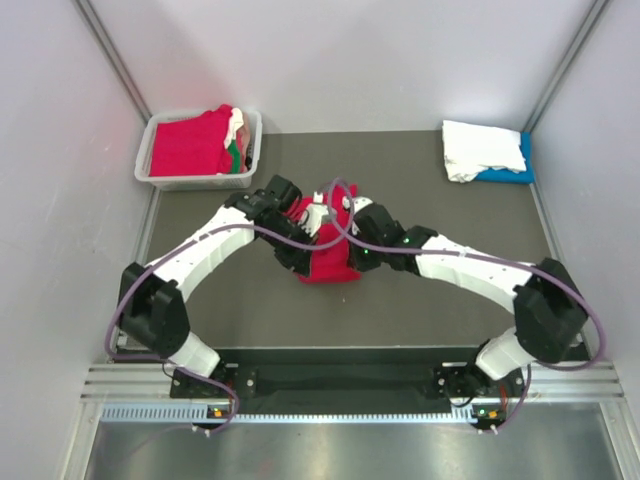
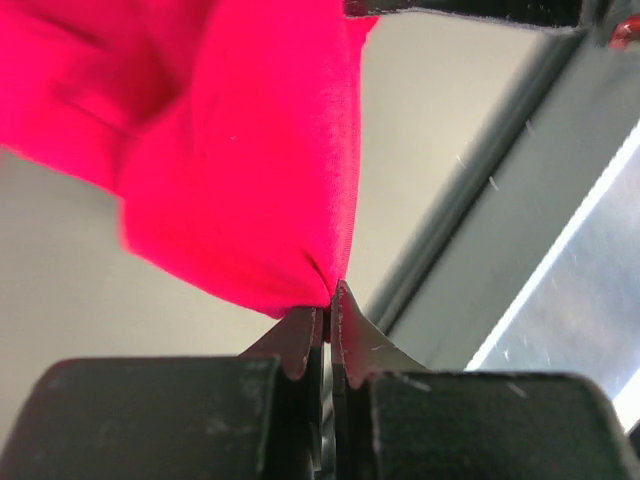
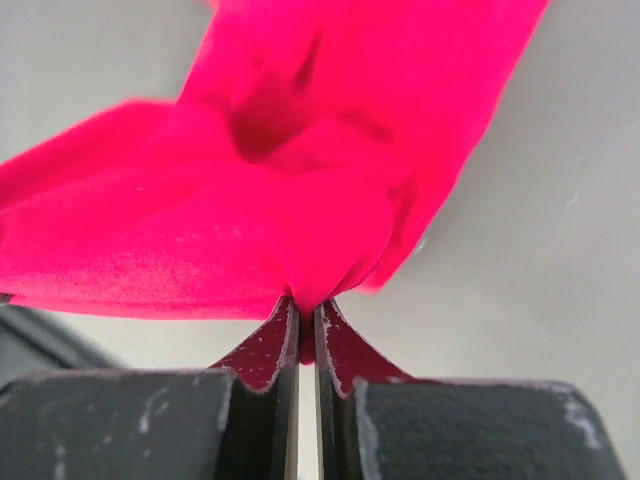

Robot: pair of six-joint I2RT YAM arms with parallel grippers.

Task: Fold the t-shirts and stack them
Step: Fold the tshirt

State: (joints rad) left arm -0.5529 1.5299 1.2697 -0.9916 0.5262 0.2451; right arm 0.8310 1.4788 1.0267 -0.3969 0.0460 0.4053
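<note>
top external: we see a red t-shirt point(image 1: 326, 264) bunched up near the middle of the dark counter point(image 1: 450, 295), between the two arms. the left gripper point(image 1: 298, 222) reaches in from 8 o'clock and the right gripper point(image 1: 345, 215) from 4 o'clock, and both meet at the cloth. from here we cannot tell how their jaws stand. at 10 o'clock a pale tub point(image 1: 198, 181) holds more red t-shirts point(image 1: 185, 147). at 2 o'clock a folded white t-shirt point(image 1: 478, 148) lies on a blue t-shirt point(image 1: 508, 176), well apart from the arms.

left wrist: the left gripper point(image 2: 330, 300) has its jaws pressed together on a pinched corner of the red t-shirt point(image 2: 240, 180). the cloth fans out from the tips toward 11 o'clock and fills the upper left of the view.

right wrist: the right gripper point(image 3: 305, 305) is likewise clamped on a fold of the red t-shirt point(image 3: 280, 200). the cloth is gathered into creases right at the tips. it spreads toward 9 o'clock and up toward 1 o'clock, with plain grey behind it.
</note>
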